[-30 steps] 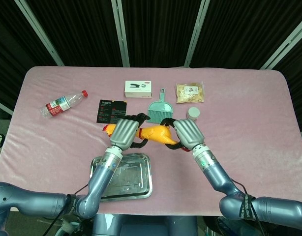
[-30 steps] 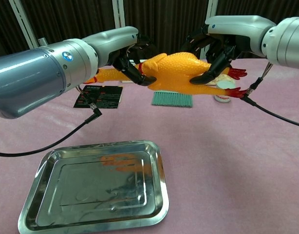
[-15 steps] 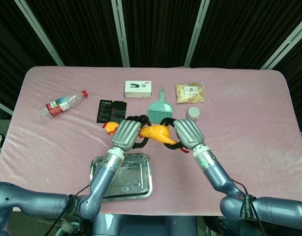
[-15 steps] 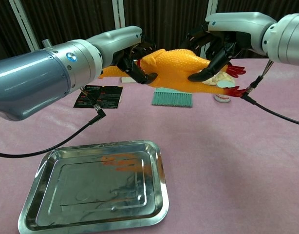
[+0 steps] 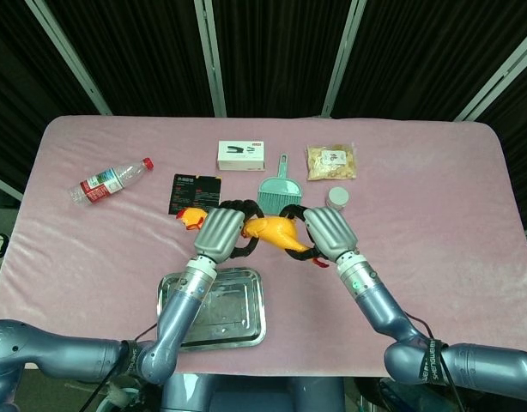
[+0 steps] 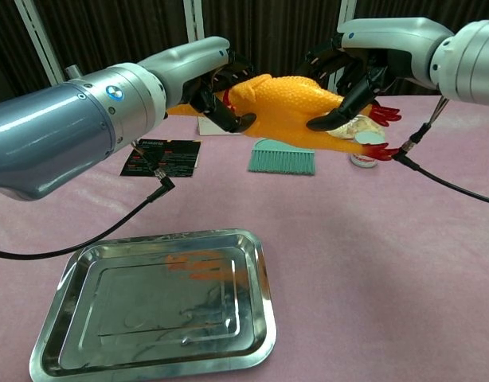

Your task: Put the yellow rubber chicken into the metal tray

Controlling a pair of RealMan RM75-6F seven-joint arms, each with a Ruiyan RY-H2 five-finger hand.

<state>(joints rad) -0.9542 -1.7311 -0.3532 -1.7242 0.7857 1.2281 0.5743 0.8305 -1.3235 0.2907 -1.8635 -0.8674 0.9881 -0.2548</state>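
Both hands hold the yellow rubber chicken (image 5: 270, 230) (image 6: 286, 105) in the air above the pink table. My left hand (image 5: 219, 232) (image 6: 214, 83) grips its neck end, with the head and red comb poking out to the left. My right hand (image 5: 330, 232) (image 6: 357, 70) grips its body near the red feet. The empty metal tray (image 5: 251, 326) (image 6: 252, 318) lies on the table below and in front of the left hand, close to the front edge.
Behind the chicken lie a teal dustpan brush (image 5: 275, 190) (image 6: 282, 157), a black card (image 5: 195, 192) (image 6: 162, 155), a white box (image 5: 241, 154), a snack bag (image 5: 332, 161), a small round jar (image 5: 337, 198) and a water bottle (image 5: 110, 180) at the far left.
The chicken has risen a little and its body has tipped up toward the camera, both hands keeping their grip. The tray has not moved.
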